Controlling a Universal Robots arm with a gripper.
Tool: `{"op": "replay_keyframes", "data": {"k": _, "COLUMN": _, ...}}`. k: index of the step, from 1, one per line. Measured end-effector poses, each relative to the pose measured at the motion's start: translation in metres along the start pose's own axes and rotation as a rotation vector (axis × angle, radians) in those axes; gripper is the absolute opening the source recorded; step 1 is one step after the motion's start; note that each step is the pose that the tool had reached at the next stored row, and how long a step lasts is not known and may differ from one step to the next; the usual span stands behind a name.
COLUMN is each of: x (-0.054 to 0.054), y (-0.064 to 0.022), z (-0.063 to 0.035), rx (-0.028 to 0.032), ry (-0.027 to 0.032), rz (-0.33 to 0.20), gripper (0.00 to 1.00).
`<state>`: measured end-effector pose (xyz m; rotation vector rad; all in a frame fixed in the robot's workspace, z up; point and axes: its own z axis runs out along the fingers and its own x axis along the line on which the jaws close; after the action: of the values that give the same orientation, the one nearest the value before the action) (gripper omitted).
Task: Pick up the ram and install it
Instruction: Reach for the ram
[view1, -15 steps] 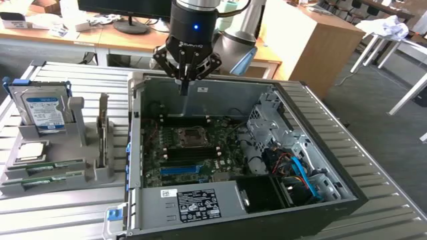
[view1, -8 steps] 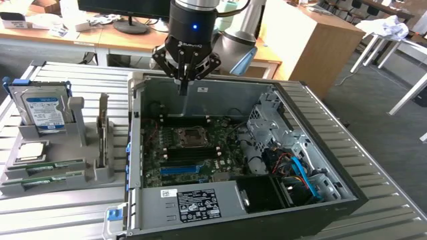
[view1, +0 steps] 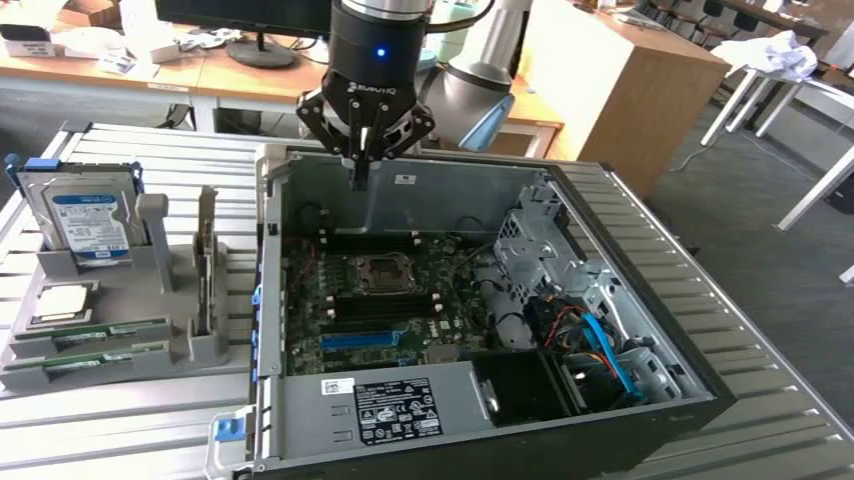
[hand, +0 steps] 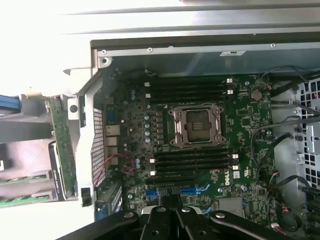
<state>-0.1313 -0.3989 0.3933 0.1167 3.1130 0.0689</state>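
Above the back wall of the open computer case (view1: 454, 195), in the exterior view, the gripper (view1: 358, 172) hangs with its fingers pressed together, apparently empty. The ram (view1: 94, 338) sits on edge in the grey rack (view1: 187, 345), well apart toward the exterior view's left; a shut approach would knock it rather than grasp it.

From the wrist view, the ram (hand: 22, 178) lies outside the case. The narrow memory slots (hand: 192, 162) hug the processor socket (hand: 196, 125), so a skewed stick could jam there.
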Motion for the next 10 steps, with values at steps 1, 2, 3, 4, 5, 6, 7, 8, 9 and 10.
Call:
{"op": "replay_keyframes", "data": {"k": 1, "x": 0.001, "y": -0.0001, "z": -0.0001, "rx": 0.0, "ry": -0.0002, "rz": 0.0, "gripper": 0.1}}
{"op": "replay_keyframes", "data": {"k": 2, "x": 0.002, "y": -0.0002, "z": -0.0001, "rx": 0.0, "ry": -0.0003, "rz": 0.0, "gripper": 0.1}}
{"op": "replay_keyframes", "data": {"k": 3, "x": 0.003, "y": -0.0003, "z": -0.0001, "rx": 0.0001, "ry": -0.0004, "rz": 0.0, "gripper": 0.1}}
{"op": "replay_keyframes", "data": {"k": 4, "x": 0.005, "y": -0.0003, "z": -0.0001, "rx": 0.0, "ry": -0.0006, "rz": 0.0, "gripper": 0.1}}
{"op": "replay_keyframes", "data": {"k": 5, "x": 0.006, "y": -0.0004, "z": -0.0002, "rx": -0.0001, "ry": -0.0008, "rz": 0.0, "gripper": 0.1}}
{"op": "replay_keyframes", "data": {"k": 6, "x": 0.007, "y": -0.0006, "z": -0.0002, "rx": -0.0001, "ry": -0.001, "rz": 0.0, "gripper": 0.1}}
{"op": "replay_keyframes", "data": {"k": 7, "x": 0.009, "y": -0.0007, "z": -0.0003, "rx": -0.0001, "ry": -0.0011, "rz": 0.0, "gripper": 0.1}}
{"op": "replay_keyframes", "data": {"k": 8, "x": 0.011, "y": -0.0008, "z": -0.0003, "rx": -0.0001, "ry": -0.0013, "rz": 0.0, "gripper": 0.1}}
{"op": "replay_keyframes", "data": {"k": 9, "x": 0.012, "y": -0.0009, "z": -0.0004, "rx": -0.0001, "ry": -0.0016, "rz": 0.0, "gripper": 0.1}}
{"op": "replay_keyframes", "data": {"k": 10, "x": 0.014, "y": -0.001, "z": -0.0004, "rx": -0.0002, "ry": -0.0018, "rz": 0.0, "gripper": 0.1}}
